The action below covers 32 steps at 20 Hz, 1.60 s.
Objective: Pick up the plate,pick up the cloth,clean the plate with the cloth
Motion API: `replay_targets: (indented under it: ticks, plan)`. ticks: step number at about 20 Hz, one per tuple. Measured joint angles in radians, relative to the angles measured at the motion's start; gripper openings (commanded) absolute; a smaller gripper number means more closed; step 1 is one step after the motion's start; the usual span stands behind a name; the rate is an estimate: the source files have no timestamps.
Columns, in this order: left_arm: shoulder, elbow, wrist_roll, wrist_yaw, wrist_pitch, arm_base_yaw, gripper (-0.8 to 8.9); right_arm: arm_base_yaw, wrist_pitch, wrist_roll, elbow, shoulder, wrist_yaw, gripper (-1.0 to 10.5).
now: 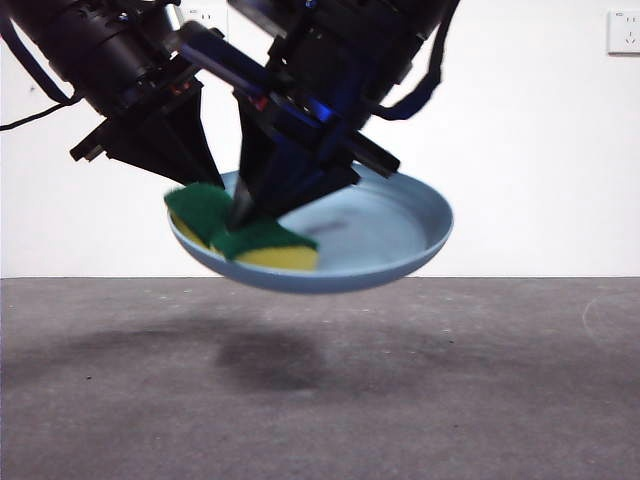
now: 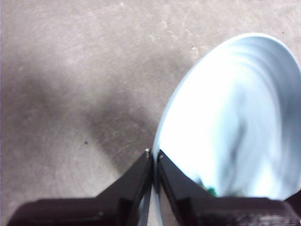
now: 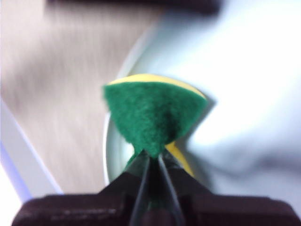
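The light-blue plate (image 1: pixel 380 235) hangs tilted in the air above the table. My left gripper (image 2: pixel 154 155) is shut on the plate's rim (image 2: pixel 157 141), at the plate's left side in the front view (image 1: pixel 190 175). My right gripper (image 3: pixel 151 157) is shut on the cloth (image 3: pixel 153 113), a yellow sponge with a green scouring layer. It comes down from above in the front view (image 1: pixel 245 210) and presses the cloth (image 1: pixel 245 235) against the inside of the plate near its left rim. The sponge is squeezed and folded between the jaws.
The grey table top (image 1: pixel 450 380) lies below, with the plate's shadow (image 1: pixel 265 360) on it. A white wall stands behind, with a socket (image 1: pixel 623 30) at the top right.
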Motion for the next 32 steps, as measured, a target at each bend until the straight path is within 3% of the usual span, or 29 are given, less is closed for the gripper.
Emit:
replay_targets:
  ticks: [2,7,10,16,24,27,32]
  plan:
    - [0.0,0.0,0.001,0.005,-0.012,0.014,-0.09,0.004,-0.097,-0.01,0.002,0.0,0.074,-0.1]
    - [0.0,0.0,0.006,-0.002,-0.08,0.028,-0.09,-0.006,-0.222,-0.026,0.003,0.0,0.451,-0.1]
    - [0.0,0.0,0.018,0.025,-0.123,0.031,-0.09,-0.034,-0.187,-0.03,0.003,0.0,0.501,-0.1]
    - [0.0,0.0,0.029,0.097,-0.157,0.031,-0.09,-0.084,-0.012,-0.032,0.001,0.0,0.462,-0.1]
    - [0.0,0.0,0.039,0.11,-0.132,0.029,-0.09,-0.071,0.158,0.03,0.001,0.0,0.052,-0.1]
    - [0.001,-0.002,0.043,0.104,-0.098,0.024,-0.09,-0.021,0.128,0.044,0.002,-0.001,0.026,-0.1]
    - [0.002,-0.002,0.055,-0.153,-0.055,0.014,-0.09,0.012,-0.081,0.032,0.003,0.0,0.022,-0.1]
